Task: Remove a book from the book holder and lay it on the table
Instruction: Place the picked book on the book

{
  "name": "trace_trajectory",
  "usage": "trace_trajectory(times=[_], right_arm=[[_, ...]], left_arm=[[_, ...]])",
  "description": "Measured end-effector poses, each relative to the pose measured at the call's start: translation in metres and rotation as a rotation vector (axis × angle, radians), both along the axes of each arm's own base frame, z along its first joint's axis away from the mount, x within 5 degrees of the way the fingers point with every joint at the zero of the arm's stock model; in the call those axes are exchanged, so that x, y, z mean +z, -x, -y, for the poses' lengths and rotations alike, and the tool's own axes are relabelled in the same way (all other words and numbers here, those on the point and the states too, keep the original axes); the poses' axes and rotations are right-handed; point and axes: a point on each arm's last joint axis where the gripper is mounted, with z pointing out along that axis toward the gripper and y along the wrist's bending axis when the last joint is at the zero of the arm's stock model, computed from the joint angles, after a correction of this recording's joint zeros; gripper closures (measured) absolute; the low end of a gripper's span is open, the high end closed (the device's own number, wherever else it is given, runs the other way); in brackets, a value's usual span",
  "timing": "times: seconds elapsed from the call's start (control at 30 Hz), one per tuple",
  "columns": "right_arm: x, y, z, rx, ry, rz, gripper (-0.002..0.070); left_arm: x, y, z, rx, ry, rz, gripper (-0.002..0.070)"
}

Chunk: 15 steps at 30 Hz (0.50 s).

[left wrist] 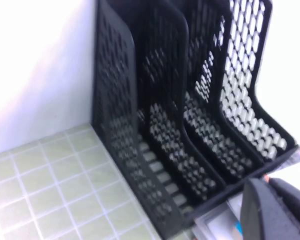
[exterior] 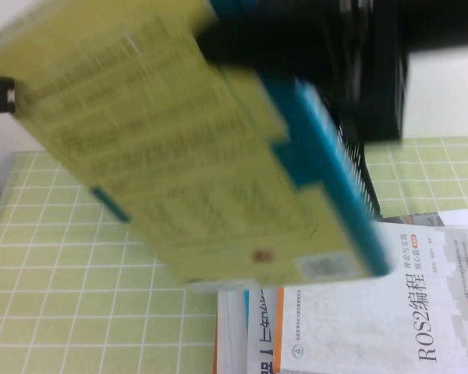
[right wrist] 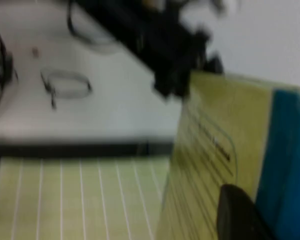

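Book (exterior: pixel 195 171) aloft, tilted, filling upper centre of high view, clear of book holder (left wrist: pixel 190 115). Right end effector (right wrist: pixel 240 215) clamped on book. Left end effector (left wrist: pixel 277 212) upper left, grip state unclear. Risk: slip, landing on ROS2 book (exterior: pixel 390 312) instead of surface (exterior: pixel 70 296).

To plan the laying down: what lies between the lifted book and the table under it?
High view: below the book, the white ROS2 book lies on the table.

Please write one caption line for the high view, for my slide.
Right gripper holds the yellow book in the air above the green table, out of the black holder.
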Motion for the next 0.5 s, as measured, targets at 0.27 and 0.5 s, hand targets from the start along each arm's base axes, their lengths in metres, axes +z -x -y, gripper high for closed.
trace_trajectory(times=[0.27,0.5], right_arm=[[-0.030,-0.021,0.034,-0.280,0.555,0.065,0.0461],[0.011,-0.019,0.069,-0.474,0.655,0.287,0.0463]], left_arm=[[0.008,0.017,0.006,-0.013,0.046,-0.005,0.0678],[-0.007,0.017,0.006,-0.003,0.053,-0.062,0.0678]])
